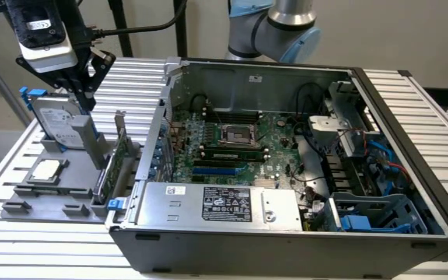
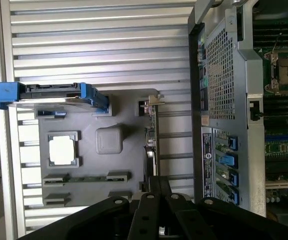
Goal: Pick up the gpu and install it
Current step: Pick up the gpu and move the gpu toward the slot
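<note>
The gpu [image 1: 114,160] stands on its long edge in the grey holder tray [image 1: 21,201], on the side nearest the open computer case [image 1: 410,175]. In the wrist view the gpu [image 2: 151,137] appears edge-on, with its silver bracket toward the slatted table. My gripper [image 1: 86,99] hangs above the tray, high over the card, touching nothing. Its black fingers [image 2: 159,186] are shut together with nothing between them, and they line up with the card's near end in the wrist view.
A silver hard drive with blue rails [image 1: 56,125] leans upright in the tray. A square CPU chip [image 1: 45,170] lies flat beside it. The case's motherboard shows a blue slot [image 1: 216,172] and a power supply [image 1: 224,204] at the front.
</note>
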You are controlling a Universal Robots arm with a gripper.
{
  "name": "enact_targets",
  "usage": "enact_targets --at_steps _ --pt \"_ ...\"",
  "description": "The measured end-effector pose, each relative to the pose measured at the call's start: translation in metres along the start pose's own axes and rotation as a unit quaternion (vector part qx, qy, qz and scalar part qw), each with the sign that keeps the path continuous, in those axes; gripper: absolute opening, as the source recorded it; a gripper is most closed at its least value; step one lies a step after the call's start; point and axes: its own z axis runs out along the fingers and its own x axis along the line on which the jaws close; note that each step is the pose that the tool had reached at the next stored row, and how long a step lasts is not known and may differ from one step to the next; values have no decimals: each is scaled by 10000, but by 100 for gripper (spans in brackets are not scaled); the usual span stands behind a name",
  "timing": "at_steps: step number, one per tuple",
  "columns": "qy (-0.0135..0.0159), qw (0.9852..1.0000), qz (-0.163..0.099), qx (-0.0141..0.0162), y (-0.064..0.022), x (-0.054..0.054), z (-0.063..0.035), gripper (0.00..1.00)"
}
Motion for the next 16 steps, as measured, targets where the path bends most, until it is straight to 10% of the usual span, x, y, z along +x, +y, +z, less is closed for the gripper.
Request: enact_targets --at_steps 8,16 --pt "0 10000 0 0 0 0 0 12" --pt "0 10000 0 0 0 0 0 42"
